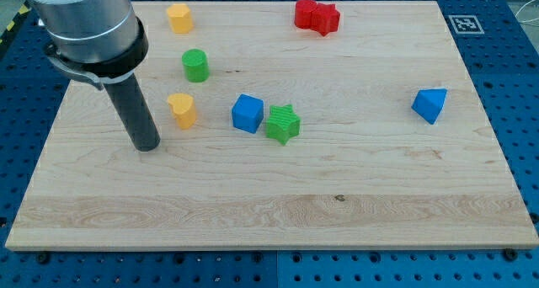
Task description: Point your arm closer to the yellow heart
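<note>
In the camera view, my tip point(147, 145) is set down on the worktop point(269, 212), just to the view's left of the yellow heart point(182, 109), apart from it. No jaws are fitted; nothing is held. Little approach seems left to be made.

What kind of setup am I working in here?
Likely a lab robot bench: a wooden board on a blue perforated table, a printed marker tag at the board's corner, small blocks like the yellow heart.
</note>
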Robot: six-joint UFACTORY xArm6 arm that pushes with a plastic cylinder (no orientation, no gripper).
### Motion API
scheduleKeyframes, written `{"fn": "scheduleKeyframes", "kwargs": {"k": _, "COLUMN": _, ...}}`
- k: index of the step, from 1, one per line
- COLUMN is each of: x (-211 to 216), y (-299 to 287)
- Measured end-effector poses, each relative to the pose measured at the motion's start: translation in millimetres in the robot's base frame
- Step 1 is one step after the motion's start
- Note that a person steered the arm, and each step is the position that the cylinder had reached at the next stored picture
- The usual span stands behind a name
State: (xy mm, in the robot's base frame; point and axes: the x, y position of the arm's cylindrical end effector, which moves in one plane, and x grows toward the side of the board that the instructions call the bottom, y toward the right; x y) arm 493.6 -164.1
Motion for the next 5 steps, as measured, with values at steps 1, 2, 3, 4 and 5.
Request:
{"fn": "scheduleKeyframes", "kwargs": {"k": 1, "x": 0.0, "y": -1.5}}
{"fn": "scheduleKeyframes", "kwargs": {"k": 2, "x": -0.1, "y": -7.2}}
{"fn": "scheduleKeyframes", "kwargs": {"k": 3, "x": -0.1, "y": -7.2}}
{"fn": "scheduleKeyframes", "kwargs": {"k": 4, "x": -6.6, "y": -17.0}}
{"fn": "scheduleKeyframes", "kwargs": {"k": 5, "x": -13.8, "y": -17.1}}
